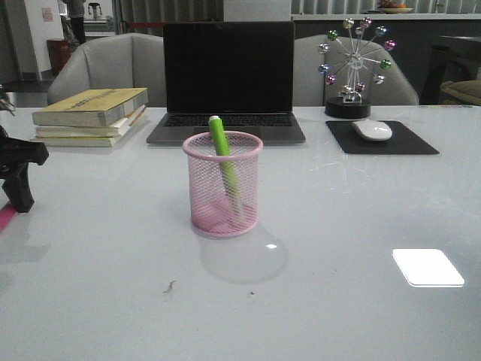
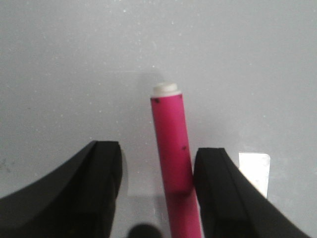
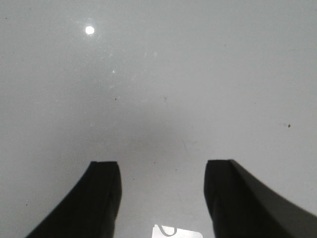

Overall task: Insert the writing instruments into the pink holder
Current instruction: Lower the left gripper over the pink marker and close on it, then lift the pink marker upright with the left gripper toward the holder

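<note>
Pink wire-mesh holder (image 1: 223,185) stands upright mid-table, see-through, solid rim and base. Lime green marker (image 1: 223,162) inside it, leaning, top end poking above the rim, lower end down near the base. Magenta marker (image 2: 173,153) lies flat on the table at the far left edge, pale end cap showing, a few dark specks on the barrel, well apart from the holder.

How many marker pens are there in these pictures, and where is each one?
2. The green pen stands leaning inside the pink holder at mid-table. The pink pen lies on the table between the open fingers of the left gripper, near the table's left edge. None others visible.
</note>
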You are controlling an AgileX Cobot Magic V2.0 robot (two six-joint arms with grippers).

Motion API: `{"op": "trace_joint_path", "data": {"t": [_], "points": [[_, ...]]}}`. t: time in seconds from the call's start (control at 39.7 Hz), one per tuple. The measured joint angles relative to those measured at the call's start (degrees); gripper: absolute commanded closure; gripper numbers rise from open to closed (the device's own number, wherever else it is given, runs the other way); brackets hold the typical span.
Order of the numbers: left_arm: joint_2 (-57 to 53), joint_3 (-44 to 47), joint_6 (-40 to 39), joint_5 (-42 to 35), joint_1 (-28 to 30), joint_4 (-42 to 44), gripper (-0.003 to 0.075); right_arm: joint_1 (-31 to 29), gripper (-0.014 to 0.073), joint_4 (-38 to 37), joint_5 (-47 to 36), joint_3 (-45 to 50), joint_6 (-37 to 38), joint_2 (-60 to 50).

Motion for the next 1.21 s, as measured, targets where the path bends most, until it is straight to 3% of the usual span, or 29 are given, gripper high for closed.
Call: {"op": "trace_joint_path", "data": {"t": [0.23,0.86,1.21], "points": [[0.1,-0.1,0.0,0.1,0.3,0.1,0.0635,0.0,0.0107,0.0,0.2,0.0,0.0,0.0],[-1.6,-0.2,0.0,2.3,-0.5,-3.3,0.0621,0.0,0.0107,0.0,0.5,0.0,0.0,0.0],[-13.6,-0.1,2.1,-9.0,-7.5,-3.9,0.062,0.0,0.0107,-0.1,1.2,0.0,0.0,0.0]]}}
